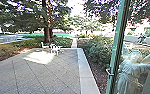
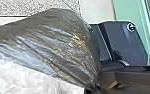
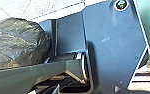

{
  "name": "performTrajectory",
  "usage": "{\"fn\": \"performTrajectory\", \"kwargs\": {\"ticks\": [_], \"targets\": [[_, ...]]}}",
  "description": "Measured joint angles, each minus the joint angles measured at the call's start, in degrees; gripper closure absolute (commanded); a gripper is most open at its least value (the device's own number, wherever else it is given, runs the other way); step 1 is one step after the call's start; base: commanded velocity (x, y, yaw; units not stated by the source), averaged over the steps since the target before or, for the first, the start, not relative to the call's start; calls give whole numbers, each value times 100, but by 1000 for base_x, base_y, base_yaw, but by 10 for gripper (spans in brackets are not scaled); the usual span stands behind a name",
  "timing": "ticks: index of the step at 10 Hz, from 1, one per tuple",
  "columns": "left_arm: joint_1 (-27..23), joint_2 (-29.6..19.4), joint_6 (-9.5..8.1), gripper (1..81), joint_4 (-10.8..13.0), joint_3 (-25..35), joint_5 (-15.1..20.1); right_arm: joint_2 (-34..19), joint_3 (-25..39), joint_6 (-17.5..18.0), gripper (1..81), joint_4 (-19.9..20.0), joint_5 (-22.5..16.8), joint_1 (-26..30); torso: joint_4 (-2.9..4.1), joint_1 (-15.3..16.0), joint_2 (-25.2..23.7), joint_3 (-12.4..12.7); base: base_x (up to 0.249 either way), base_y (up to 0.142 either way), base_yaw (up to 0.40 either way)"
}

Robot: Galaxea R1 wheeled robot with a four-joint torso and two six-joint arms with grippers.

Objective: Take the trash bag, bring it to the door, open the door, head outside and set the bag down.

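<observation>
The dark, shiny trash bag (image 2: 53, 45) is large in the left wrist view, its film spreading broad and wide up to my left gripper (image 2: 94, 88). The bulging side of the same bag (image 3: 18, 45) lies beyond the robot's jointed bar in the right wrist view. How my right gripper stands cannot be made out. On the right of the head view is the green-framed glass door (image 1: 117, 47) with a metal handle (image 1: 110, 72).
Paving (image 1: 41, 72) stretches ahead, bordered on the right by a pale kerb (image 1: 84, 67) and shrubs (image 1: 98, 51). White chairs and a table (image 1: 55, 49) stand at its far end near a tree trunk (image 1: 48, 30). A person (image 1: 131, 72) shows at the door glass.
</observation>
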Motion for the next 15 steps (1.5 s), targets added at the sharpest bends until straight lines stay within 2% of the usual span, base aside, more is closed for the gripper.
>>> {"fn": "performTrajectory", "kwargs": {"ticks": [2,9,12,15], "targets": [[5,0,0,811,0,0,2,0,0,0,10,0,-4,-2,0,0,0,0,102,0,0],[-87,-52,-2,811,-2,-6,-35,46,-20,2,10,2,40,33,0,11,9,-5,105,74,0],[22,-15,0,811,-2,5,9,5,-30,2,10,0,5,-17,0,7,9,-5,101,0,0],[-87,-15,0,811,0,0,-44,-17,-17,0,10,2,50,55,0,5,11,-5,93,0,0]]}}
